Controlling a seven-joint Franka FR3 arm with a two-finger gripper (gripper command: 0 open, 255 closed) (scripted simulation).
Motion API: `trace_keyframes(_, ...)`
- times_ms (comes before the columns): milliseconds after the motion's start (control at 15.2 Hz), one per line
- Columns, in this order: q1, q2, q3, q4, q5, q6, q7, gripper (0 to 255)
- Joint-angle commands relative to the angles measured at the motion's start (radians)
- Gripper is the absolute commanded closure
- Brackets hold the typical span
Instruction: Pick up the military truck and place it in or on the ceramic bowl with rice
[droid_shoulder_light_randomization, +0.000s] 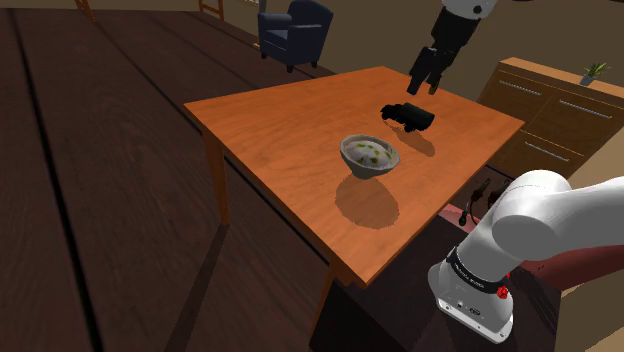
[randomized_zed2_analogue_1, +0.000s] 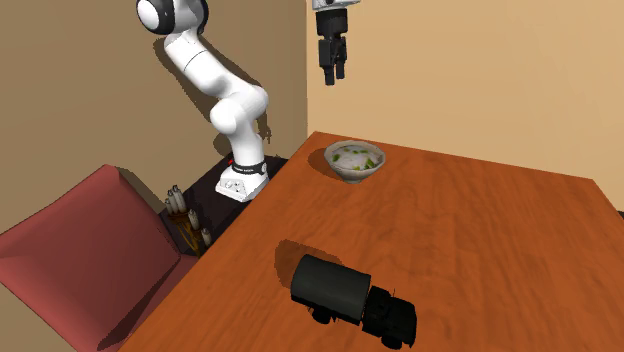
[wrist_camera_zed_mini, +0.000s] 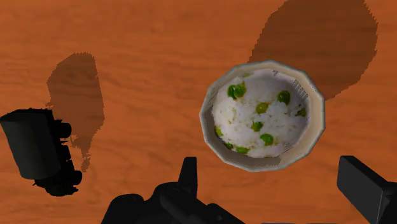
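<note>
Your gripper (droid_shoulder_light_randomization: 422, 88) hangs high over the table (droid_shoulder_light_randomization: 270, 125) with its two black fingers spread wide and nothing between them. You can check this in the wrist view, where the gripper (wrist_camera_zed_mini: 267, 167) looks straight down and each finger (wrist_camera_zed_mini: 188, 170) stands well clear of the other. The military truck (droid_shoulder_light_randomization: 408, 115) is not held. It is a dark, nearly black model that sits upright on its wheels on the orange-brown wood, toward the table edge that faces the wooden sideboard (droid_shoulder_light_randomization: 560, 105). In the second exterior view the truck (randomized_zed2_analogue_1: 352, 298) shows a covered back and a cab that points to that view's right, and it casts a shadow on the table (randomized_zed2_analogue_1: 480, 230). The bowl (droid_shoulder_light_randomization: 369, 156) stands nearer a corner of the table, well apart from the truck and between it and the table's far edge in the second exterior view. It is a pale grey bowl with white rice and green bits in it. In the second exterior view the bowl (randomized_zed2_analogue_1: 354, 160) sits beyond the truck, on the side where the arm's base stands, and the gripper (randomized_zed2_analogue_1: 332, 75) hangs in the air above it. From the wrist camera the bowl (wrist_camera_zed_mini: 210, 121) lies far below the spread fingers, and the truck (wrist_camera_zed_mini: 41, 153) lies off to one side on the bare table (wrist_camera_zed_mini: 146, 57). A blue armchair (droid_shoulder_light_randomization: 295, 30) stands on the floor beyond the table's far corner.
</note>
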Motion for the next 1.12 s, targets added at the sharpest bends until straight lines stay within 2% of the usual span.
trace_keyframes(0,0.0,0.0,0.0,0.0,0.0,0.0,0.0,0)
trace_keyframes(594,-0.046,0.173,-0.173,-0.01,-0.083,0.192,-0.154,0)
trace_keyframes(1056,-0.063,0.367,-0.305,0.051,-0.099,0.333,-0.279,0)
